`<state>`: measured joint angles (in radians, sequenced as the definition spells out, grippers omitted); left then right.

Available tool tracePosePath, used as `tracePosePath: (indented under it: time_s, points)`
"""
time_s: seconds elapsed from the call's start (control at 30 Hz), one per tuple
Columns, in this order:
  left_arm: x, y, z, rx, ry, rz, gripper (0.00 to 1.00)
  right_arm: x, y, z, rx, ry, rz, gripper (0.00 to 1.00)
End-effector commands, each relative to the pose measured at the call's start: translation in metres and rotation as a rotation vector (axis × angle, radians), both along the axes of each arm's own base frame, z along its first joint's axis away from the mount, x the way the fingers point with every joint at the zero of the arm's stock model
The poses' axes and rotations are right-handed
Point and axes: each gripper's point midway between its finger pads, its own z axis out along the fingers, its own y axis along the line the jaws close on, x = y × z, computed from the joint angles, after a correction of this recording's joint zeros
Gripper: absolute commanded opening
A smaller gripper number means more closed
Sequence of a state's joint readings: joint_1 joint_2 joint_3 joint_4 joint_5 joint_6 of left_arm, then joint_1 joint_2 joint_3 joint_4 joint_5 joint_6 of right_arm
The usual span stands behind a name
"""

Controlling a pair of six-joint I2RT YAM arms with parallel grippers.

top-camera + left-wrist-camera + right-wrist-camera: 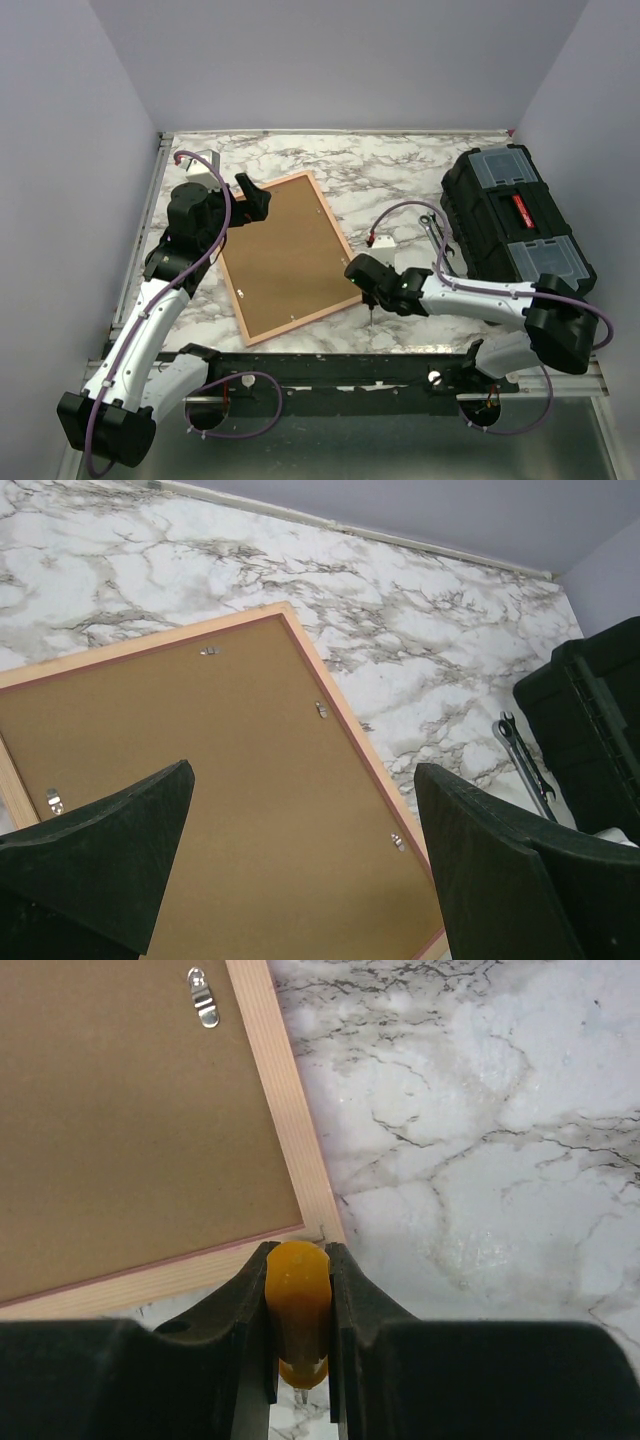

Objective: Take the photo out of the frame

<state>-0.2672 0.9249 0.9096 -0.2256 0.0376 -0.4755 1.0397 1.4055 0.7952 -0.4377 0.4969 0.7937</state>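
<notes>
Mid-table on marble top (400, 170): frame (285, 258) lying flat, face down, brown backing up, small metal clips (203, 997) along edges; photo out of sight. Over frame's far-left corner: left gripper (252, 202), jaws spread wide, grasping nothing, clear of backing. At frame's near-right corner: right gripper (368, 290), clenched on orange tool handle (297, 1300). Far right: black toolbox (515, 225), wrench (435, 232) just beside it.
</notes>
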Motion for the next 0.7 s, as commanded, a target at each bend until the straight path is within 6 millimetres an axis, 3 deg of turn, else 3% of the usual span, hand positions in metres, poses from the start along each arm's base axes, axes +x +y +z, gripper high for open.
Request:
tracePosePath:
  time_s: [0.0, 0.23, 0.4, 0.53, 0.67]
  points:
    - [-0.001, 0.004, 0.017, -0.005, -0.045, 0.01, 0.96, 0.032, 0.013, 0.018, 0.125, -0.172, -0.144, 0.01]
    - [-0.001, 0.004, 0.018, -0.002, -0.049, 0.011, 0.96, 0.062, -0.011, -0.003, 0.051, -0.288, -0.377, 0.01]
    - [0.0, 0.005, 0.018, 0.001, -0.049, 0.015, 0.96, 0.094, -0.03, -0.016, -0.007, -0.357, -0.453, 0.01]
    - [0.001, 0.006, 0.016, 0.008, -0.042, 0.019, 0.96, 0.138, -0.042, -0.013, 0.055, -0.371, -0.484, 0.01]
    - [0.002, 0.004, 0.015, 0.008, -0.039, 0.014, 0.96, 0.201, -0.036, 0.005, 0.125, -0.418, -0.407, 0.01]
